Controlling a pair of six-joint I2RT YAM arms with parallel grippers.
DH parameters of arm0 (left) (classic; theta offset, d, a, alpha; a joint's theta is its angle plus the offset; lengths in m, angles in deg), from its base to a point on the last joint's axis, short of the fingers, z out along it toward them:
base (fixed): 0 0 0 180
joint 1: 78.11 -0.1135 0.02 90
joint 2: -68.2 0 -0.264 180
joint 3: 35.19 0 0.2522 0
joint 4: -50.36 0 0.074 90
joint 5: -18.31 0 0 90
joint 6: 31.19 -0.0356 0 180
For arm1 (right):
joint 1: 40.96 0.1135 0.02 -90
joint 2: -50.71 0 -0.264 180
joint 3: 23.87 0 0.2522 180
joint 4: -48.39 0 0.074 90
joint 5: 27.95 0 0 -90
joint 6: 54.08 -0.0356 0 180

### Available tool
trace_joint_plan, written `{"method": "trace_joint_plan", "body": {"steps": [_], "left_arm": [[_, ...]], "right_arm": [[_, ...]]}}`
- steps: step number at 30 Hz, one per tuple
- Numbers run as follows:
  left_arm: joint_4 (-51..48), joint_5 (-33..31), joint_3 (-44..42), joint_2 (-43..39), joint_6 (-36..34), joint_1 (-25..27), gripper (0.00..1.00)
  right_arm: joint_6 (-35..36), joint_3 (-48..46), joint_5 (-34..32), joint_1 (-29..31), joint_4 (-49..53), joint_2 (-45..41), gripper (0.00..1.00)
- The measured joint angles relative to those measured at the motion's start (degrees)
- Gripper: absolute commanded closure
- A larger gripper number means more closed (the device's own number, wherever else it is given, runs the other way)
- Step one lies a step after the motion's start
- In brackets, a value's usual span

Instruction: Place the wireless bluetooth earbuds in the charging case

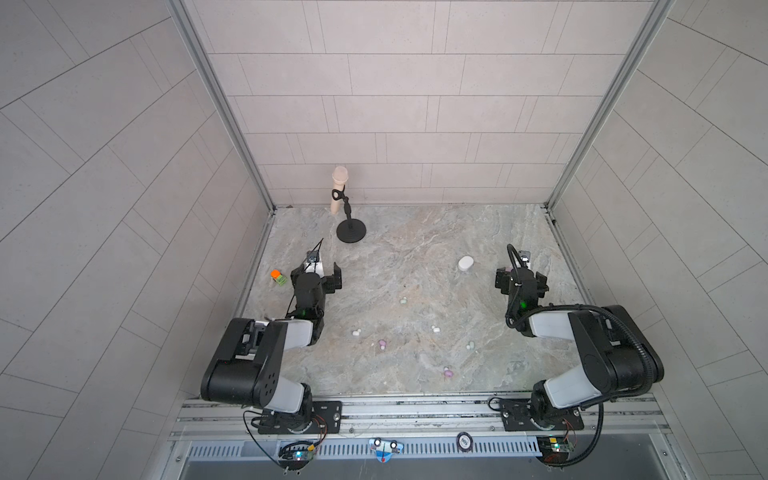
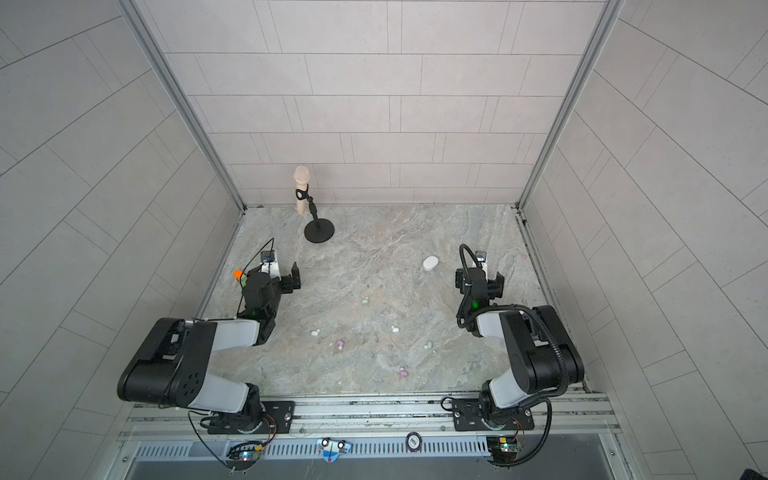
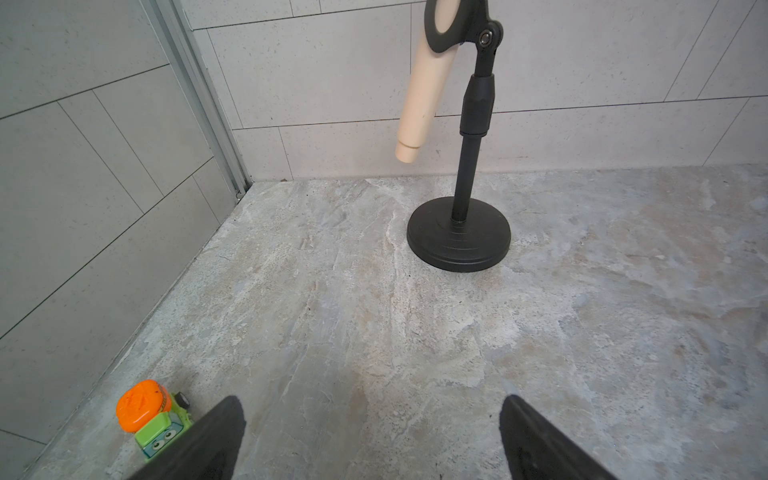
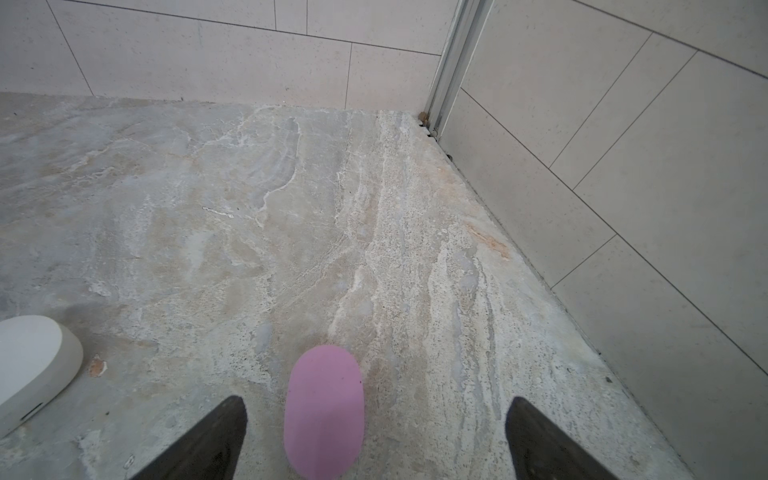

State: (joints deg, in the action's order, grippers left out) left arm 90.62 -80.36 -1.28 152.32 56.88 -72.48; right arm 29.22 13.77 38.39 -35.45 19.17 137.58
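Note:
Several tiny earbuds lie scattered on the marbled table in both top views: a mint earbud [image 1: 403,300], a white earbud [image 1: 356,332] and a lilac earbud [image 1: 448,372] among them. A white pill-shaped charging case [image 1: 466,263] [image 4: 33,365] sits at the right back. In the right wrist view a lilac charging case [image 4: 324,411] lies on the table between the fingers of my open right gripper [image 4: 377,399] [image 1: 520,279], untouched. My left gripper [image 3: 371,399] [image 1: 318,278] is open over bare table at the left, far from the earbuds.
A cream microphone [image 1: 338,183] hangs in a black stand with a round base [image 1: 348,233] [image 3: 459,245] at the back left. An orange-and-green toy [image 1: 277,277] [image 3: 153,415] sits by the left wall, beside my left gripper. Tiled walls enclose three sides.

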Motion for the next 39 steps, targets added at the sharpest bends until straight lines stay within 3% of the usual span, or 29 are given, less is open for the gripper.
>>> {"method": "trace_joint_plan", "body": {"steps": [12, 14, 18, 22, 25, 31, 34, 39], "left_arm": [[0.02, 0.02, 0.00, -0.02, -0.02, 0.00, 0.00], [-3.69, 0.02, 0.70, -1.31, -0.11, 0.22, 0.00], [-19.04, -0.26, 8.24, -6.93, -0.63, 2.10, 0.00], [-30.16, -1.97, 14.88, -12.46, -1.05, 7.89, 0.00], [-37.59, -1.36, 16.28, -16.65, 1.03, 11.04, 0.00], [-47.23, 3.56, 14.78, -24.41, 8.90, 11.28, 0.00], [-49.75, 6.19, 14.03, -26.62, 11.65, 11.34, 0.00], [-52.24, 8.70, 14.01, -26.95, 13.11, 12.07, 0.00]], "right_arm": [[0.02, -0.02, -0.02, 0.00, -0.02, 0.00, 0.01], [0.31, 0.37, 0.09, 0.11, 2.60, -1.03, 0.01], [-1.90, 9.66, -0.17, 0.17, 21.84, -6.40, 0.01], [-7.26, 19.93, 0.37, 0.33, 40.30, -12.22, 0.00], [-11.72, 24.57, 2.80, 0.35, 56.28, -15.58, 0.00], [-18.67, 27.78, 11.52, 0.11, 85.07, -18.12, 0.01], [-20.74, 27.76, 14.12, -0.76, 94.03, -18.67, 0.01], [-23.41, 27.85, 17.64, -5.49, 99.12, -18.23, 0.03]]}}
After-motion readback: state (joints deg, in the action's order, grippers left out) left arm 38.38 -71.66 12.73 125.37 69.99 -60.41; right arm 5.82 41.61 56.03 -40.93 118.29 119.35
